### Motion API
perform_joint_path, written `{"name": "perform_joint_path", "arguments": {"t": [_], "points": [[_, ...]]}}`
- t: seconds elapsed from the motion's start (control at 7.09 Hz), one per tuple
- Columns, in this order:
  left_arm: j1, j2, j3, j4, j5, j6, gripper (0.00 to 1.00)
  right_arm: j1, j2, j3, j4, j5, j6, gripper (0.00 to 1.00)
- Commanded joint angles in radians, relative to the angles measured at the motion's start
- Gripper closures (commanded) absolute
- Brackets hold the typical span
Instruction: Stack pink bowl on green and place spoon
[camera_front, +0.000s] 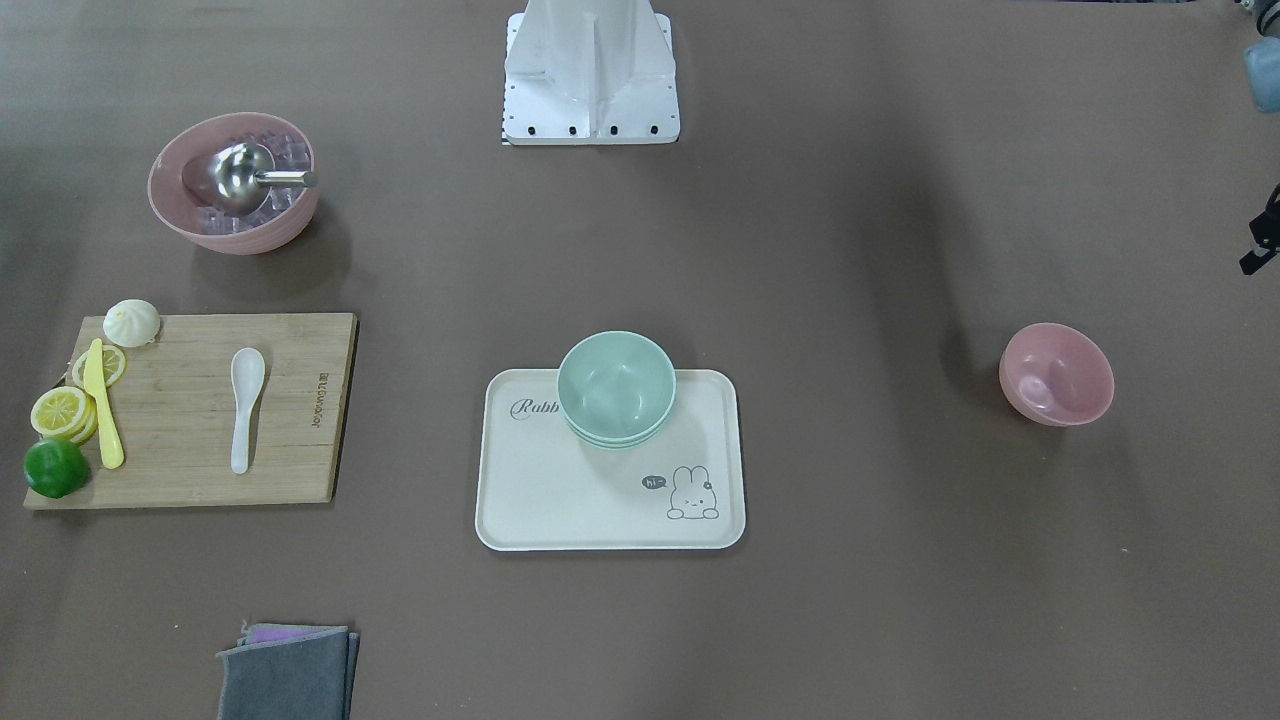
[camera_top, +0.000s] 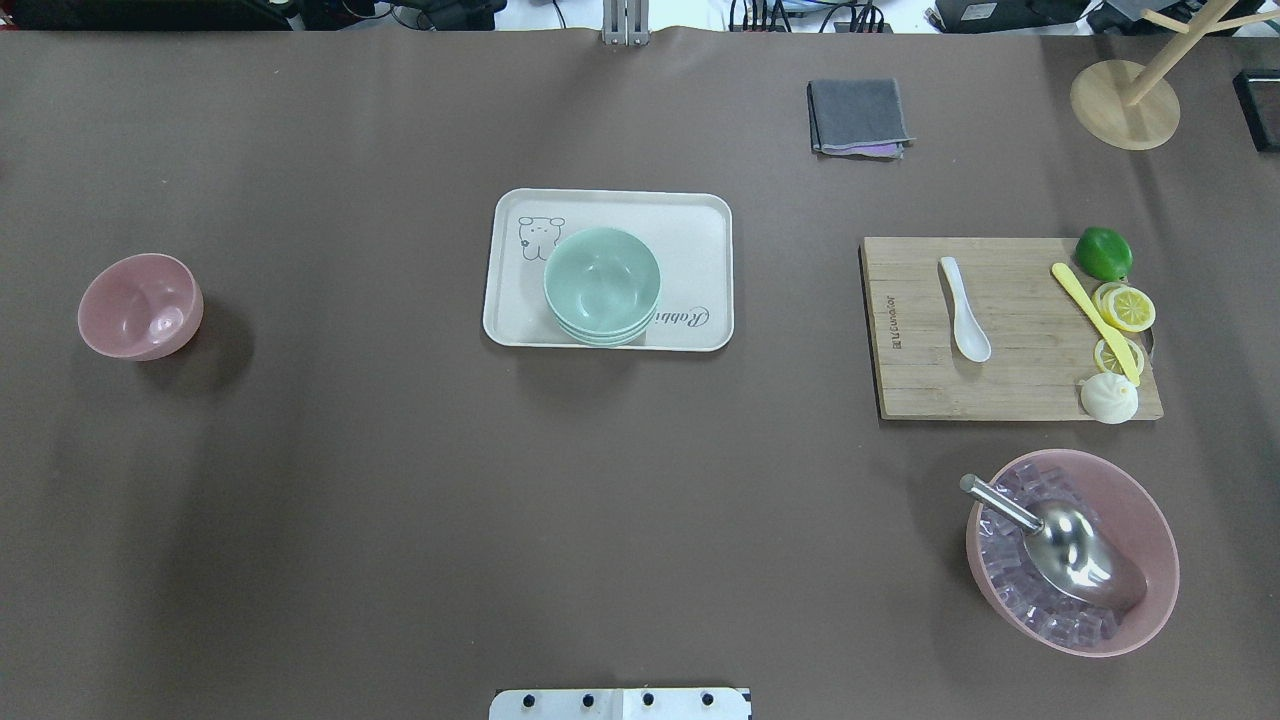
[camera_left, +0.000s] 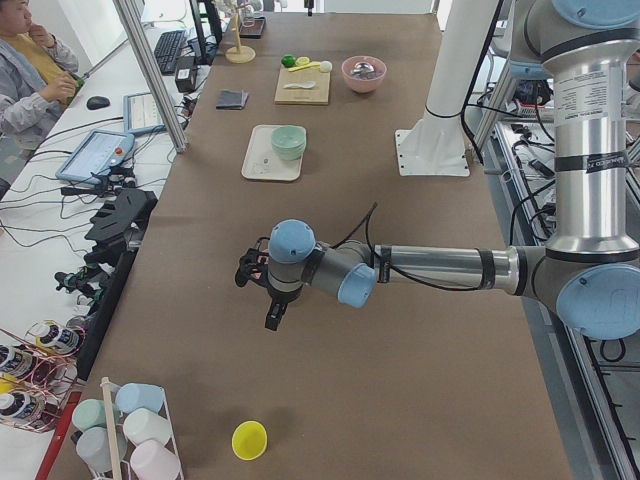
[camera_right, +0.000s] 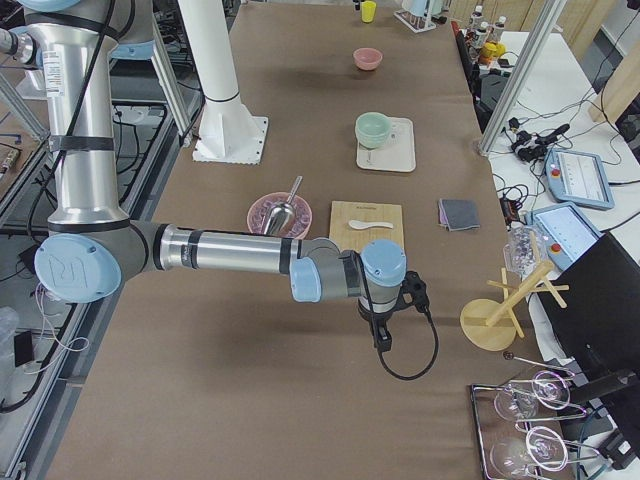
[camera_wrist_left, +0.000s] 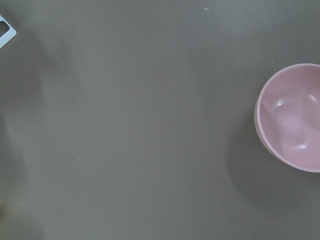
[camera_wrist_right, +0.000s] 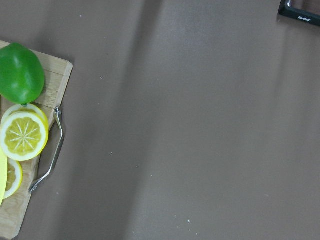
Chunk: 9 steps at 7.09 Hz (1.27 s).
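Long brown-covered table (camera_top: 380, 520), white side bench (camera_left: 125, 82) with perhaps 2 tablets (camera_left: 95, 155), aluminium posts (camera_left: 155, 75) alongside.

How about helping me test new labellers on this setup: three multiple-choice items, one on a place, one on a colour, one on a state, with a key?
1. Where does the white spoon lie?
A. on the tray
B. on the cutting board
C. in the green bowl

2. What colour is the knife?
A. yellow
B. red
C. black

3. In what state is the small pink bowl?
A. stacked on the green bowl
B. holding the spoon
C. empty, alone on the table

Key:
1 B, the spoon rests on the wood, apart from the tray and the green bowl.
2 A, its whole length is yellow.
3 C, its inside is bare and it stands by itself, well away from the tray.
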Motion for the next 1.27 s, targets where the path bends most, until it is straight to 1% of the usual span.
{"name": "perform_joint_path", "arguments": {"t": [0.0, 0.28, 0.56, 0.71, 0.85, 0.99, 1.13], "points": [[0.0, 0.0, 0.007, -0.024, 0.0, -0.008, 0.02, 0.0, 0.005, 0.001, 0.001, 0.001, 0.025, 0.0], [0.0, -0.026, 0.01, -0.021, -0.005, -0.063, 0.03, 0.0, 0.005, 0.001, 0.001, 0.001, 0.025, 0.0], [0.003, -0.04, 0.017, -0.021, -0.012, -0.062, 0.03, -0.002, 0.006, 0.008, 0.001, 0.001, 0.026, 0.0], [0.015, -0.046, 0.033, -0.015, -0.011, -0.066, 0.02, -0.005, 0.009, 0.011, 0.009, 0.015, 0.025, 0.0], [0.088, -0.098, 0.04, -0.009, 0.001, -0.103, 0.02, -0.018, 0.009, -0.002, 0.105, 0.033, 0.025, 0.0], [0.164, -0.115, 0.051, -0.016, 0.015, -0.207, 0.02, -0.072, 0.008, -0.001, 0.136, 0.03, 0.043, 0.0], [0.227, -0.153, 0.056, -0.018, 0.102, -0.29, 0.02, -0.118, 0.012, 0.011, 0.15, 0.029, 0.098, 0.0]]}}
